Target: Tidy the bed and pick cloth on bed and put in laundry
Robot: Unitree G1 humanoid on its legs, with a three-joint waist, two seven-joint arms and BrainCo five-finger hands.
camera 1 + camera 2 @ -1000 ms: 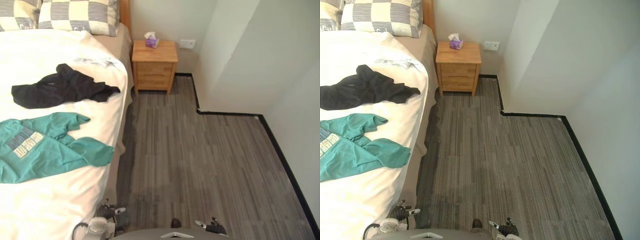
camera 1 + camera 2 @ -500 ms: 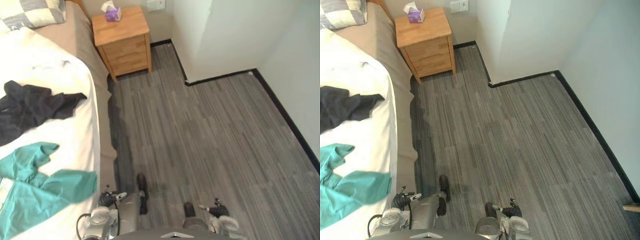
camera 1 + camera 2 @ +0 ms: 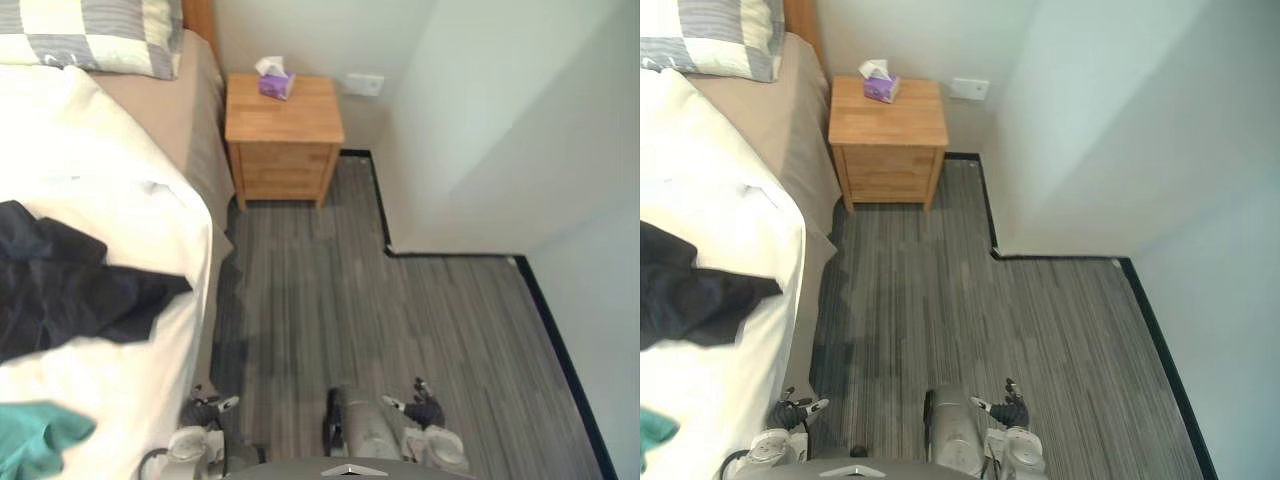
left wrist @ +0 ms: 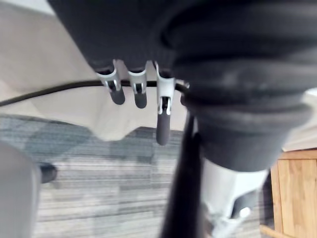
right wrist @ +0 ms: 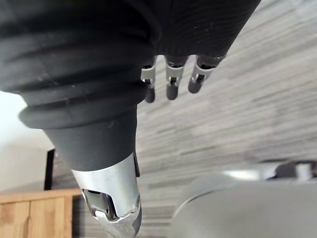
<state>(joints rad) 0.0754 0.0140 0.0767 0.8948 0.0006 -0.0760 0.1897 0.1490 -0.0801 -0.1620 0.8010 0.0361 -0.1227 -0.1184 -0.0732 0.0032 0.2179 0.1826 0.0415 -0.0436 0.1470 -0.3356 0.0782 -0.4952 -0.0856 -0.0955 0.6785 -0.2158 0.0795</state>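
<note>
- You'll find the black cloth (image 3: 70, 295) crumpled on the white bed (image 3: 110, 190), close to the edge by the floor, with one loose tip pointing at that edge.
- A teal cloth (image 3: 35, 440) pokes in at the bed's near end, apart from the black one.
- Your count: two cloths, one checked pillow (image 3: 90, 35) at the head, one nightstand (image 3: 285, 125) beside the bed, and one tissue box (image 3: 275, 82) on it.
- Your left hand (image 4: 163, 111) hangs low by the bed's side, fingers relaxed and holding nothing.
- Your right hand (image 5: 171, 85) hangs over the floor (image 3: 400, 320), fingers loose and empty.
</note>
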